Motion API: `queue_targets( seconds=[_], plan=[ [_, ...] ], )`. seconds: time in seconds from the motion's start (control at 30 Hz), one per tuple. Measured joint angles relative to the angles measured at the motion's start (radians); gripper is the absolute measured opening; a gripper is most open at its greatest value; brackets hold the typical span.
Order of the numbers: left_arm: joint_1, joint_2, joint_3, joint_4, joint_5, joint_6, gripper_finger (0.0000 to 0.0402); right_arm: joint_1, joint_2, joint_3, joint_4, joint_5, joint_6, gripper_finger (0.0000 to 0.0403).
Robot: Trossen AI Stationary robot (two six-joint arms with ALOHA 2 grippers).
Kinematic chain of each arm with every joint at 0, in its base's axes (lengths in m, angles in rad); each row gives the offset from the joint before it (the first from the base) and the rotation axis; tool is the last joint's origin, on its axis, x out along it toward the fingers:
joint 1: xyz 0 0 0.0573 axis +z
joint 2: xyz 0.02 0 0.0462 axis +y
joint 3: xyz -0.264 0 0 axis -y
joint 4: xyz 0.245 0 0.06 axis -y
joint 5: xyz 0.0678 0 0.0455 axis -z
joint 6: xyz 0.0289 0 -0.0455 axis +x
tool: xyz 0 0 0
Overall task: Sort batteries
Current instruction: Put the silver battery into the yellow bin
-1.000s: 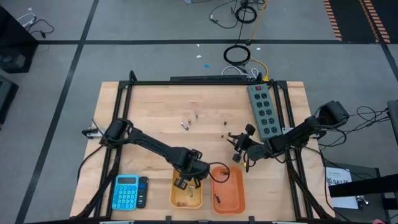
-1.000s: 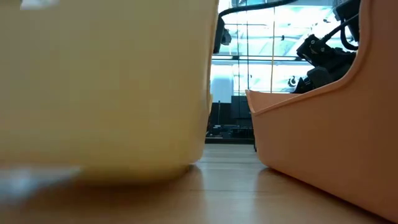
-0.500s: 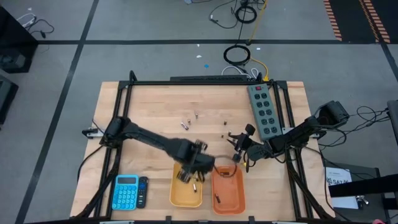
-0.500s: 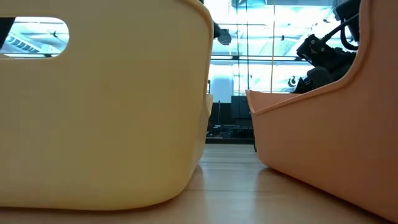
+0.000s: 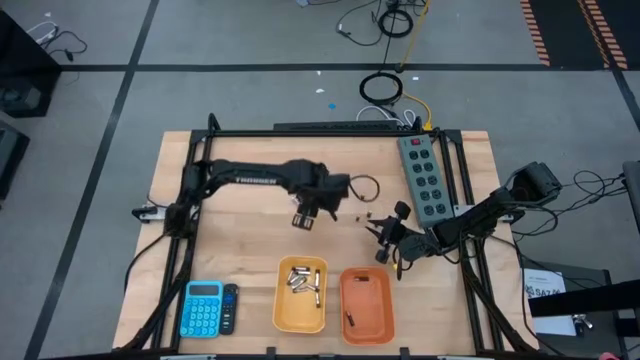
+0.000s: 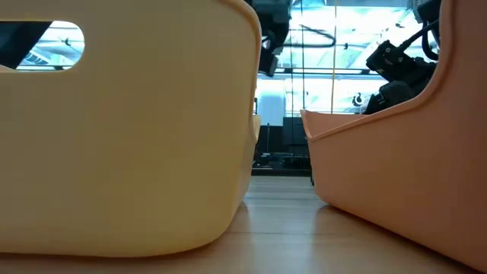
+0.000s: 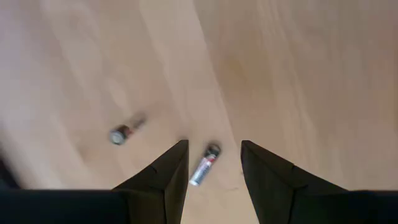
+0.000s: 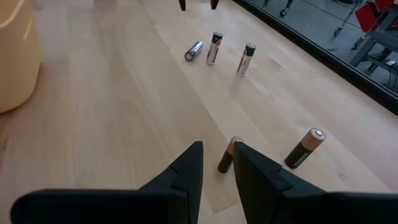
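Several batteries sorted, several still loose.
Landmark: yellow bin (image 5: 300, 309), near edge of the worktop (image 5: 240, 245).
Done: a handful of silvery batteries (image 5: 303, 282) lie inside the yellow bin; two small dark pieces lie in the orange bin (image 5: 366, 305), which sits just right of the yellow one.
Left to do: loose batteries on bare wood, well beyond the yellow bin toward the power strip (image 5: 423, 177) side. Right wrist view shows three light ones (image 8: 213, 47) in a cluster and two dark ones (image 8: 303, 148) closer to that arm.
Left hand (image 5: 304, 214): over open worktop well beyond the yellow bin, fingers spread, holding nothing. One light battery (image 7: 203, 165) lies in line with the gap, another (image 7: 124, 130) just beside it. My read: lining up the next pick.
Right hand (image 5: 384, 240): waiting beyond the orange bin, fingers part open, empty. A dark battery (image 8: 226, 157) lies on the wood just past the tips.
Progress estimate: roughly half, judged from counts in bins versus loose.
Room: open wood between loose batteries and yellow bin, nothing blocking the carry path.
Edges: black frame rails run round the worktop; calculator (image 5: 203, 307) sits left of the yellow bin, clear of the route.
Risk: both hands work near the same scatter, so arm clearance is the tight spot.
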Motion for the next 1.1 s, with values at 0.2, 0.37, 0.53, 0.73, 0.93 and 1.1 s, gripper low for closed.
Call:
queue_targets(
  seconds=[0.2,0.37,0.53,0.73,0.93,1.1],
  plan=[
    [0.104,0.000,0.000,-0.008,0.119,-0.059,0.0157,0.017,0.000,0.000,-0.035,-0.001,0.048,0.0079],
    [0.151,0.000,0.000,0.002,0.120,-0.103,0.0157,0.060,0.000,0.000,-0.067,0.012,0.097,0.0079],
    [0.178,0.000,0.000,0.050,0.092,-0.151,0.0157,0.104,0.000,0.000,-0.092,0.054,0.139,0.0079],
    [0.186,0.000,0.000,0.056,0.089,-0.192,0.0157,0.135,0.000,0.000,-0.122,0.077,0.189,0.0079],
    [0.129,0.000,-0.001,0.100,0.090,-0.181,0.0157,0.163,0.000,0.000,-0.132,0.110,0.219,0.0079],
    [0.083,-0.015,-0.058,0.230,0.089,-0.171,0.0157,0.194,0.000,0.000,-0.136,0.169,0.258,0.0079]
  ],
)
